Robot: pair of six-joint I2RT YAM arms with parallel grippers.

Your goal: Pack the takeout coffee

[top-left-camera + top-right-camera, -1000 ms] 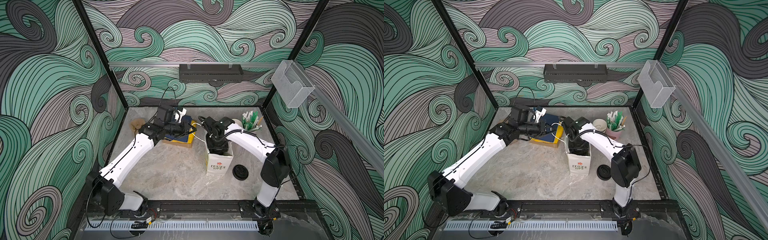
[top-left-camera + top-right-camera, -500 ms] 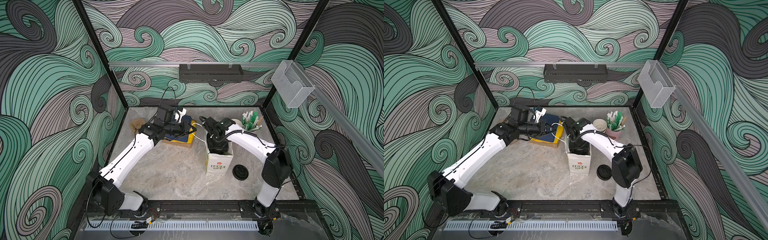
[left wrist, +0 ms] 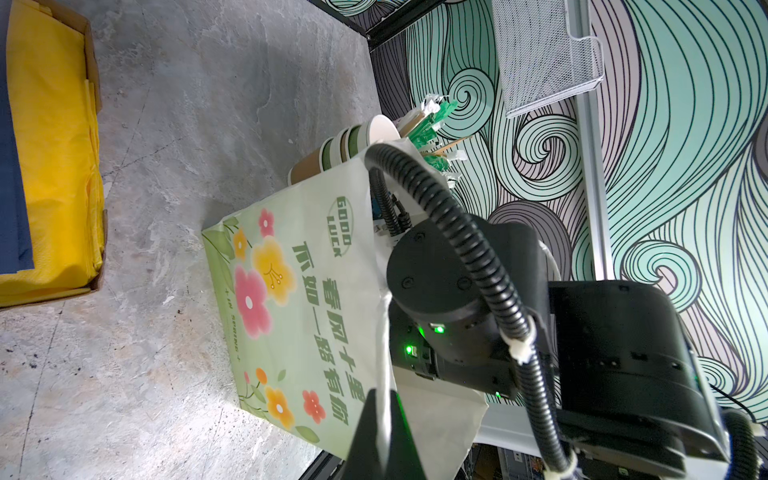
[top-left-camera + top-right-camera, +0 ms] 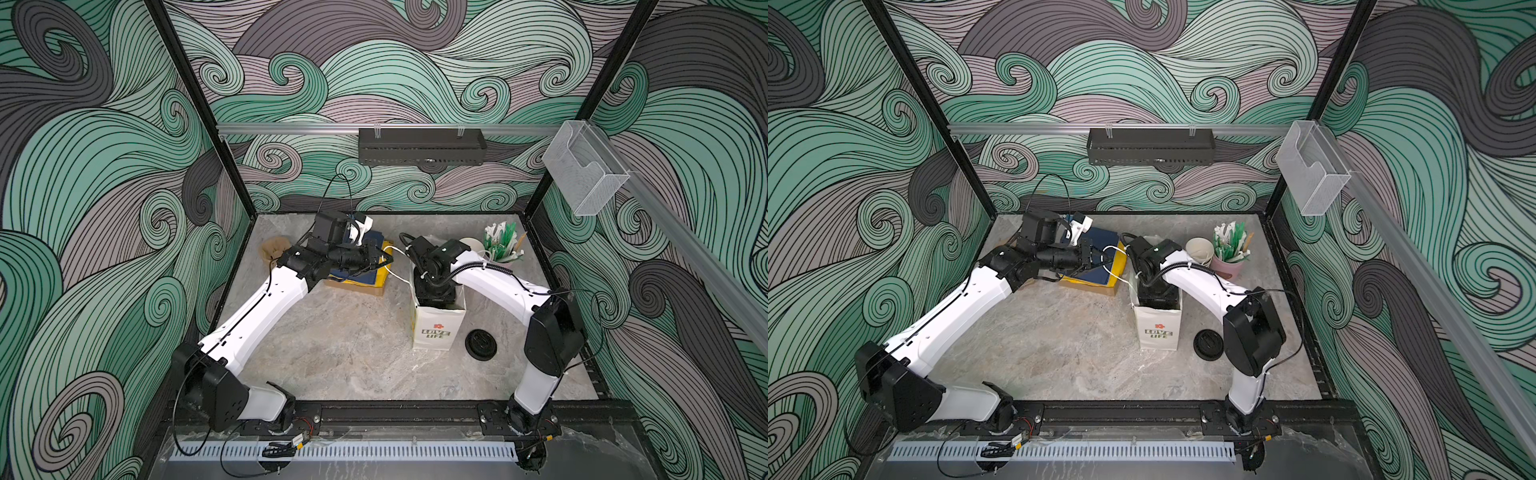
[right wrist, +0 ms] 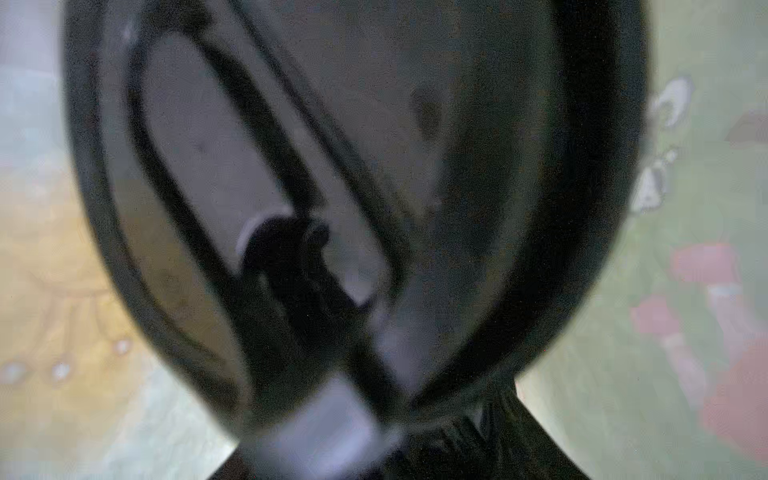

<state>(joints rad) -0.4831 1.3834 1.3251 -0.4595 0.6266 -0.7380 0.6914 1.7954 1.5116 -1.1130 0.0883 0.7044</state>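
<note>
Left gripper (image 3: 380,432) clamps the bag's (image 4: 436,328) white handle (image 3: 384,332) as the right gripper (image 4: 436,296) reaches inside, its grip impossible to tell; a black-lidded cup (image 5: 374,187) sits within the bag, close under its wrist

White arms (image 4: 266,307), black joints (image 4: 552,336), corrugated black cable (image 3: 457,232).

We're seeing a bag (image 3: 291,299) that's pale green with pink, yellow and orange flowers on one side and white with a red flower on its end, plus a black lid (image 4: 481,344), grey marbled tabletop (image 4: 332,353), yellow cloth (image 3: 54,145), navy cloth (image 3: 10,166), brown box (image 3: 94,70) and teal, grey and mauve swirly walls (image 4: 104,166).
</note>
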